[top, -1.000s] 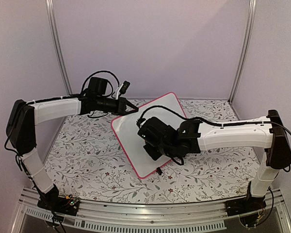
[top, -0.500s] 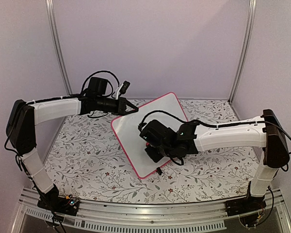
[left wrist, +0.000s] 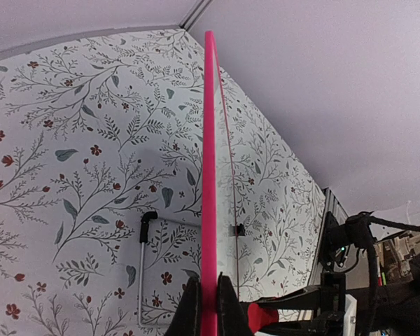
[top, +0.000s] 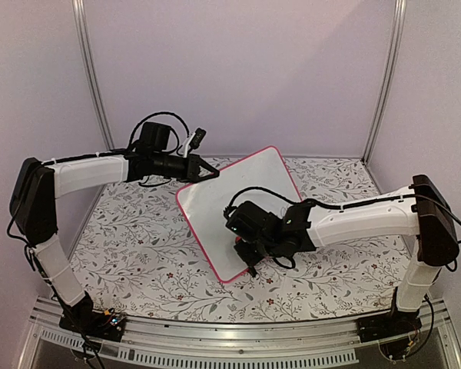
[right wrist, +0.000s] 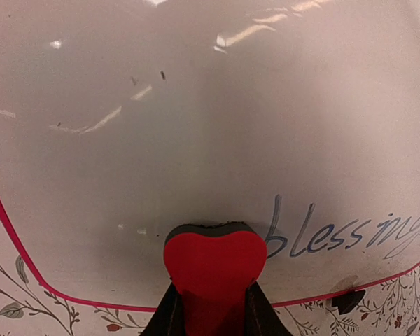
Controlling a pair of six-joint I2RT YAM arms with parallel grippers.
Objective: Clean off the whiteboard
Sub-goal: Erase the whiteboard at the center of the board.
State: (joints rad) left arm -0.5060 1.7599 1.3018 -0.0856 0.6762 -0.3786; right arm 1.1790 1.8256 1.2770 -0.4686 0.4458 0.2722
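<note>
The whiteboard (top: pixel 211 207) with its pink rim stands tilted on the floral table, propped up at its far-left edge. My left gripper (top: pixel 208 174) is shut on that rim; in the left wrist view the rim (left wrist: pixel 208 168) runs edge-on between the closed fingers of the left gripper (left wrist: pixel 208 288). My right gripper (top: pixel 247 250) hangs over the board's near end, shut on a red heart-shaped eraser (right wrist: pixel 215 261) whose dark felt face presses on the whiteboard (right wrist: pixel 196 105). Blue handwriting "blessings" (right wrist: pixel 343 234) lies just right of the eraser.
A black clip foot (right wrist: pixel 348 301) sits on the board's near rim. Behind the board, a thin wire stand (left wrist: pixel 141 273) rests on the floral cloth (top: pixel 131 231). Lavender walls and metal posts (top: pixel 92 77) close in the back and sides.
My right gripper has slid the eraser down the board toward its near edge. The left gripper and the board have stayed put.
</note>
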